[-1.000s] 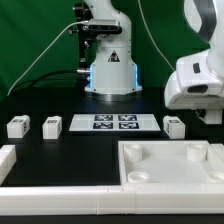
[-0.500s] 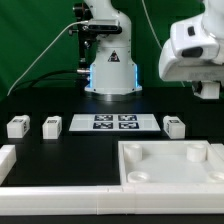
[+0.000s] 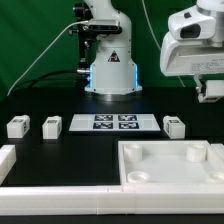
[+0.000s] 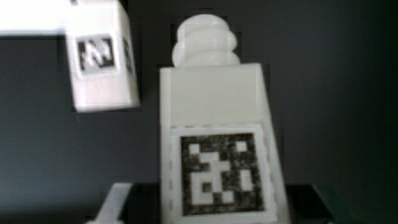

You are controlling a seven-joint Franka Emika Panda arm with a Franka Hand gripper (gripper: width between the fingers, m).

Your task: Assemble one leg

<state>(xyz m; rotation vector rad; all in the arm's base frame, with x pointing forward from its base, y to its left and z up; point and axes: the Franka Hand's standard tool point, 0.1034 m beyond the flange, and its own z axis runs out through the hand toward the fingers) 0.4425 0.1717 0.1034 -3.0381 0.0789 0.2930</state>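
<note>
- gripper (image 3: 209, 85) is clenched on one leg (image 4: 215, 130).
- over the last second the arm has risen, and the leg now hangs high above the tabletop's edge on the exterior view's right.
- judgement: pickup complete; transfer to the panel (image 3: 170, 165) is pending.

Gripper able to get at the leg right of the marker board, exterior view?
Probably not yet. That leg stands in the open, nothing over it, but the gripper sits high and its jaws already seem shut on another leg.
</note>
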